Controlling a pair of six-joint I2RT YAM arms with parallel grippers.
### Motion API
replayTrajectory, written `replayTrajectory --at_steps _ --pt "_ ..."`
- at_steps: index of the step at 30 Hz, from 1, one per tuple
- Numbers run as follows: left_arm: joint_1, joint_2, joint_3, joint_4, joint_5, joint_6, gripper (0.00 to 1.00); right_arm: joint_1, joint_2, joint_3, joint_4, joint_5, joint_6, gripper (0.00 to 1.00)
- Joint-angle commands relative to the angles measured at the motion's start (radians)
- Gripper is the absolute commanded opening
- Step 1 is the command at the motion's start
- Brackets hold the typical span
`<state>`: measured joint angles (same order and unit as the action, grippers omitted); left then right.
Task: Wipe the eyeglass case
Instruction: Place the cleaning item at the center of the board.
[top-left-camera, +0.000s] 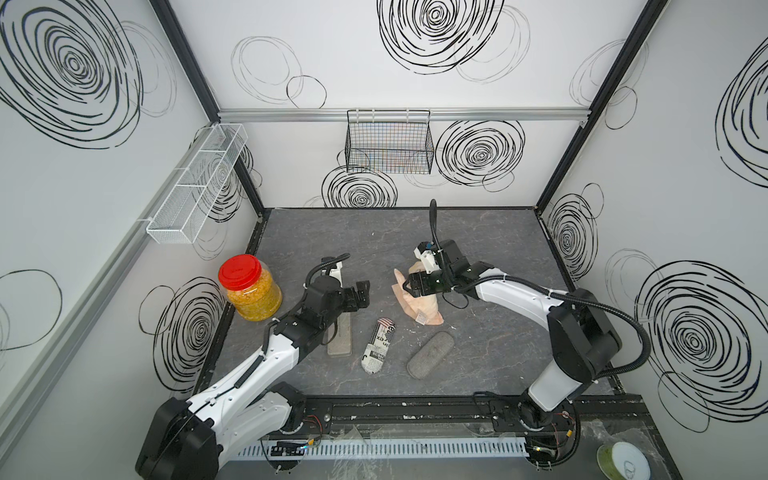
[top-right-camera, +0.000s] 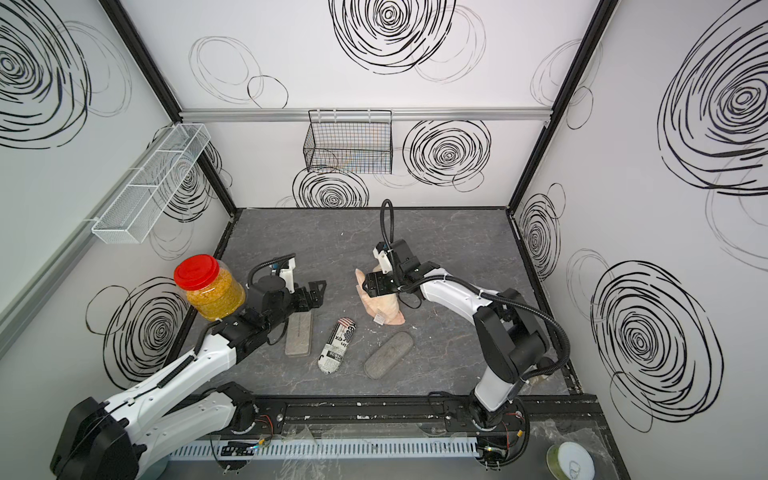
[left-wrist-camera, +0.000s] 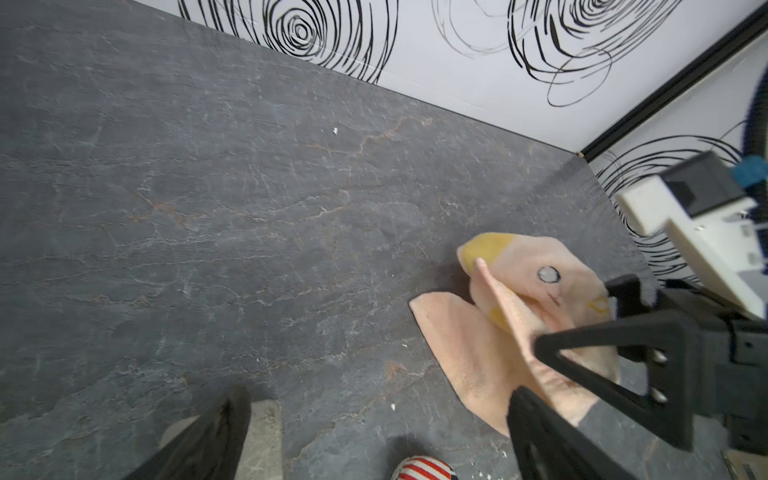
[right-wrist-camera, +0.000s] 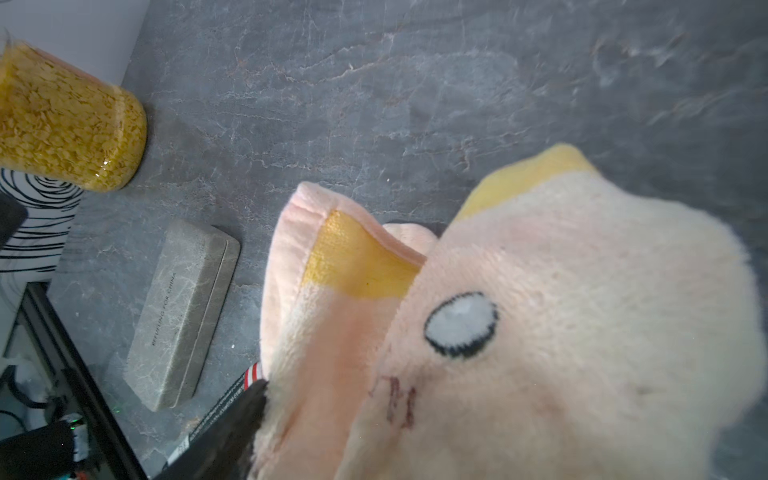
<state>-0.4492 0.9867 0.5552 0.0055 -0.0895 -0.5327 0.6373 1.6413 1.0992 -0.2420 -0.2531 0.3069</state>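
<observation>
The pink cloth lies slumped right under the right gripper, whose jaws are spread wide around a fold with no clear pinch. The left gripper is wide and empty, hovering over the far end of the grey box eyeglass case, with the newsprint case between the two grippers, base-side. The cloth touches no case, so the wipe is either unstarted or over, can't tell which, nor which case is meant. Only the top views show the felt oval case, only the right wrist view shows lettering on the box case, and the left wrist view shows the right fingers parted.
</observation>
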Motion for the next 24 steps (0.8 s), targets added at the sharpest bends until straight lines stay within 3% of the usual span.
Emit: replayTrajectory --at_steps 1,3,13,24 --pt "0.043 -0.02 -0.004 0.057 0.035 0.023 0.99 -0.017 -0.057 0.024 -0.105 0.054 -0.021 0.92" --pt "0.065 -0.022 -0.009 0.062 0.049 0.025 0.99 -0.024 -0.08 0.029 -0.132 0.062 -0.031 1.0" --pt "0.072 -0.018 -0.031 0.09 0.078 0.026 0.99 0.001 -0.083 0.109 -0.259 0.088 -0.091 1.0" --pt "0.071 -0.015 -0.037 0.103 0.093 0.026 0.99 0.124 0.104 0.354 -0.622 0.545 -0.085 1.0"
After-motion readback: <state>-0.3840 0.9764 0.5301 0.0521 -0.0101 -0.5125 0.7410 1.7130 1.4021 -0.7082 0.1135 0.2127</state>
